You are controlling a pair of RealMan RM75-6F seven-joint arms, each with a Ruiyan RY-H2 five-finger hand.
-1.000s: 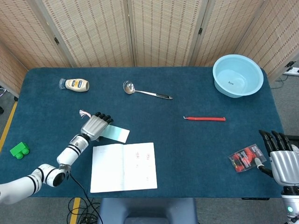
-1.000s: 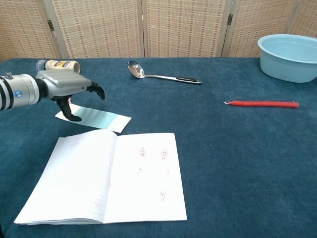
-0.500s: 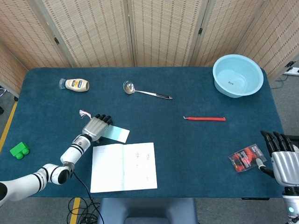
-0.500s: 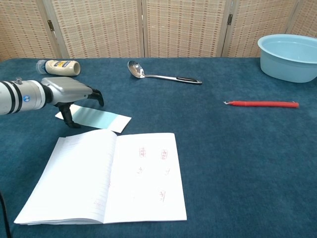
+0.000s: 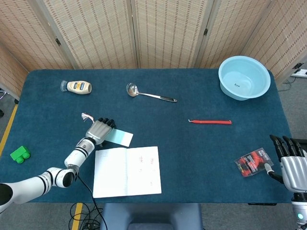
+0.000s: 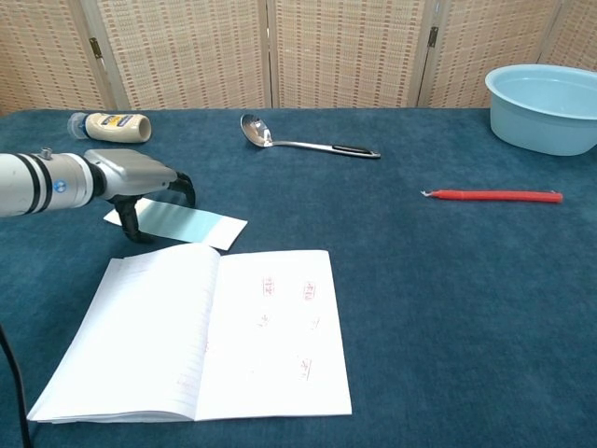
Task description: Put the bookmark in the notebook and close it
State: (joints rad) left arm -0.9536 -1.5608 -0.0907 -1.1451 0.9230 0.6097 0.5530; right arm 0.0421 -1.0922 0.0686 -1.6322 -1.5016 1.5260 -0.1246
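Left hand [image 6: 140,177] has sunk a bit lower over the last second, so now it's crouched right over the far-left end of the bookmark [image 6: 191,224], dark fingertips [image 6: 187,187] curled down at the strip and the thumb [image 6: 131,224] planted at its edge. Can't honestly tell if it's pinching the thing or just resting on it. The bookmark itself hasn't budged: light blue strip flat on the table [image 6: 448,299], just beyond the top edge of the notebook [image 6: 210,331], which lies open with both white pages up.

Right hand [image 5: 291,160] has slid slightly to the right too. It only shows in the head view, down at the right corner, fingers straight and apart, holding nothing, just beside a red-and-black packet [image 5: 252,162].

Stuff only the head view catches: that packet, a green block [image 5: 19,154] on the left side of the table, and the bookmark's tassel [image 5: 87,116] poking out past the left hand [image 5: 98,130]. Chest view gives the side-on look at the curled fingers.

Both views have the mayo bottle [image 6: 110,124], ladle [image 6: 303,140], red pen-like stick [image 6: 492,195] and blue basin [image 6: 546,107].
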